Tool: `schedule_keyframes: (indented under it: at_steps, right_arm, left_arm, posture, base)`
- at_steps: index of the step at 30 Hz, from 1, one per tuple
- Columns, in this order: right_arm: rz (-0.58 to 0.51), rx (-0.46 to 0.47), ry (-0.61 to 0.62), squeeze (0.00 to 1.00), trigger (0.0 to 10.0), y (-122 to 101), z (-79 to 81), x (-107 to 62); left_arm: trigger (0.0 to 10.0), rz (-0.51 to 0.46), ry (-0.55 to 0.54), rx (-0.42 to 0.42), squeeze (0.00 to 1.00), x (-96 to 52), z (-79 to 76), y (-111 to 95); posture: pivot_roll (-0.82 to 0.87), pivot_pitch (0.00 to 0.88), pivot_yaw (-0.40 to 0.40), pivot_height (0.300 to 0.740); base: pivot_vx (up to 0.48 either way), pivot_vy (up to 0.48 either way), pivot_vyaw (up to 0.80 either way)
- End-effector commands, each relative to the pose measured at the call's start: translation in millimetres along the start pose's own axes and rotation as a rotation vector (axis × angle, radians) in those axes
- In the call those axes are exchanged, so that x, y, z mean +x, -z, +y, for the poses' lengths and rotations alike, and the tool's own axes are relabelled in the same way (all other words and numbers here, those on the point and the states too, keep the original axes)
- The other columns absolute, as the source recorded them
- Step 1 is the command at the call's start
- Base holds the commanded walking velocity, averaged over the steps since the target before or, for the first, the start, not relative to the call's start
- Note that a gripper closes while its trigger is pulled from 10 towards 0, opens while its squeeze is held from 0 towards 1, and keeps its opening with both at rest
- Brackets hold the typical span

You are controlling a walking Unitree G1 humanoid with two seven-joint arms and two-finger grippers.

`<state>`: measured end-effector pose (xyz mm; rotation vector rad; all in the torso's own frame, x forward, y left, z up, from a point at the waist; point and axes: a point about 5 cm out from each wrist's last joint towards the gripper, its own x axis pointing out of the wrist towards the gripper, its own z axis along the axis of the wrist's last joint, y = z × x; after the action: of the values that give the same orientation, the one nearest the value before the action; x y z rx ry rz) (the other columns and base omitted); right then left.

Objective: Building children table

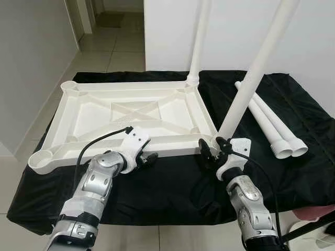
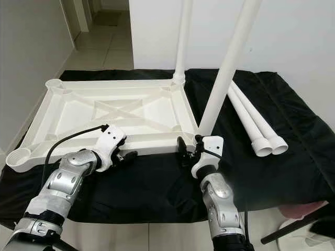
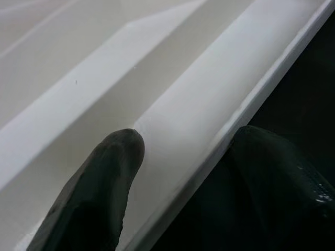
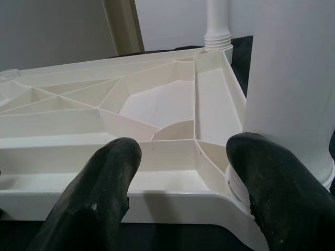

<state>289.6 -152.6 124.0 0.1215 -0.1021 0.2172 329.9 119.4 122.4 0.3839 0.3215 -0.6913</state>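
- I have the white tabletop [image 1: 131,112] lying upside down on the black cloth [image 1: 172,183], filling the centre and left of the head frames, its ribbed underside facing up.
- Two legs already stand in the corner sockets on its right-hand side: the far leg [image 1: 200,36] at upper centre, and the near leg [image 1: 256,68] running up to the upper right.
- Two spare legs [image 1: 267,123] lie side by side on the cloth at right of frame, well apart from the tabletop.
- My left gripper [image 1: 149,158] sits at the tabletop's near edge, lower centre-left. Its fingers [image 3: 104,183] are spread, straddling the rim, one over the white plastic and one over the cloth; I see no clamping.
- My right gripper [image 1: 212,151] is at the near right corner, fingers [image 4: 104,178] wide apart, close beside the base of the near leg, gripping nothing.
- Risk, as I judge it: the near leg looks tilted, so it may not be fully seated. A nudge from my right gripper could topple it or pop it out of the socket.
- Pushing on the rim could also slide the whole tabletop across the loose cloth.
- I can read no brand, label or writing anywhere.
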Motion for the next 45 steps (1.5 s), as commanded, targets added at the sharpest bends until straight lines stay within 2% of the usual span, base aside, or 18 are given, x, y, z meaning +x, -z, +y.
schedule_keyframes:
  at_steps: [1, 8, 12, 15, 16, 18, 21, 22, 23, 24, 29, 34, 35, 39, 40, 43, 44, 45]
  right_arm:
    - [0.009, 0.004, 0.009, 0.0, 10.0, 3, -0.4, 0.5]
    - [0.017, 0.007, 0.002, 0.0, 10.0, 6, 2.9, 1.6]
    - [0.021, 0.009, 0.0, 0.0, 10.0, 7, 4.7, 1.0]
    - [0.021, 0.01, 0.001, 0.0, 10.0, 7, 5.0, 1.0]
    - [0.022, 0.01, 0.002, 0.0, 10.0, 8, 5.1, 1.0]
    - [0.021, 0.01, 0.006, 0.0, 10.0, 8, 4.7, 1.0]
    - [0.021, 0.01, 0.007, 0.0, 10.0, 8, 4.7, 1.0]
    - [0.02, 0.01, 0.009, 0.0, 10.0, 8, 4.5, 1.2]
    - [0.02, 0.01, 0.009, 0.0, 10.0, 8, 4.5, 1.2]
    - [0.019, 0.011, 0.012, 0.0, 10.0, 8, 4.6, 1.4]
    - [0.018, 0.012, 0.013, 0.0, 10.0, 8, 4.7, 1.5]
    - [0.021, 0.012, 0.011, 0.0, 10.0, 9, 5.4, 2.2]
    - [0.021, 0.012, 0.011, 0.0, 10.0, 9, 5.5, 2.5]
    - [0.021, 0.012, 0.011, 0.0, 10.0, 9, 5.5, 2.7]
    - [0.021, 0.012, 0.01, 0.0, 10.0, 9, 5.6, 3.0]
    - [0.021, 0.012, 0.01, 0.0, 10.0, 9, 5.6, 3.0]
    - [0.021, 0.013, 0.009, 0.0, 10.0, 9, 6.1, 3.8]
    - [0.021, 0.013, 0.009, 0.0, 10.0, 9, 6.1, 3.8]
  left_arm:
    - [10.0, 0.055, -0.366, 0.004, 0.0, -2.5, 19.8, 6]
    - [10.0, 0.172, -0.371, -0.008, 0.0, -2.9, 24.5, 22]
    - [10.0, 0.161, -0.331, -0.063, 0.0, -3.7, 24.1, 22]
    - [10.0, 0.146, -0.305, -0.06, 0.0, -3.9, 23.4, 20]
    - [9.4, 0.139, -0.292, -0.054, 0.0, -4.0, 22.9, 19]
    - [3.3, 0.125, -0.28, -0.065, 0.0, -4.4, 22.3, 17]
    - [3.3, 0.122, -0.278, -0.07, 0.0, -4.7, 22.3, 16]
    - [1.2, 0.121, -0.275, -0.073, 0.0, -4.7, 22.1, 15]
    - [1.2, 0.121, -0.275, -0.073, 0.0, -4.7, 22.1, 15]
    - [0.0, 0.116, -0.269, -0.078, 0.0, -4.5, 21.3, 14]
    - [0.0, 0.114, -0.265, -0.083, 0.0, -4.4, 20.5, 13]
    - [0.0, 0.092, -0.238, -0.08, 0.0, -3.1, 12.4, 8]
    - [5.9, 0.077, -0.221, -0.073, 0.0, -1.7, 7.5, 6]
    - [5.9, 0.067, -0.211, -0.068, 0.0, -0.7, 4.4, 5]
    - [10.0, 0.06, -0.193, -0.057, 0.0, 0.9, -0.1, 4]
    - [10.0, 0.06, -0.193, -0.057, 0.0, 0.9, -0.1, 4]
    - [10.0, 0.053, -0.155, -0.044, 0.0, 3.5, -9.8, 3]
    - [10.0, 0.053, -0.155, -0.044, 0.0, 3.5, -9.8, 3]
  posture:
    - [-0.03, 0.0, 0.004, 0.74]
    - [-0.03, 0.0, 0.008, 0.74]
    - [-0.03, 0.0, 0.01, 0.74]
    - [-0.03, 0.0, 0.011, 0.74]
    - [-0.03, 0.0, 0.013, 0.74]
    - [-0.03, 0.0, 0.015, 0.74]
    - [-0.03, 0.0, 0.017, 0.74]
    - [-0.03, 0.0, 0.018, 0.74]
    - [-0.03, 0.0, 0.018, 0.74]
    - [-0.03, 0.0, 0.019, 0.74]
    - [-0.03, 0.0, 0.018, 0.74]
    - [-0.03, 0.0, 0.016, 0.74]
    - [-0.03, 0.0, 0.014, 0.74]
    - [-0.03, 0.0, 0.014, 0.74]
    - [-0.03, 0.0, 0.014, 0.74]
    - [-0.03, 0.0, 0.014, 0.74]
    - [-0.02, 0.0, 0.013, 0.74]
    - [-0.02, 0.0, 0.013, 0.74]
  base:
    - [0.0, 0.0, 0.0]
    - [0.0, 0.0, 0.0]
    - [0.0, 0.0, 0.0]
    - [0.0, 0.0, 0.0]
    - [0.0, 0.0, 0.0]
    - [0.0, 0.0, 0.0]
    - [0.0, 0.0, 0.0]
    - [0.0, 0.0, 0.0]
    - [0.0, 0.0, 0.0]
    - [0.0, 0.0, 0.0]
    - [0.0, 0.0, 0.0]
    - [0.0, 0.0, 0.0]
    - [0.0, 0.0, 0.0]
    - [0.0, 0.0, 0.0]
    - [0.0, 0.0, 0.0]
    - [0.0, 0.0, 0.0]
    - [0.0, 0.0, 0.0]
    - [0.0, 0.0, 0.0]
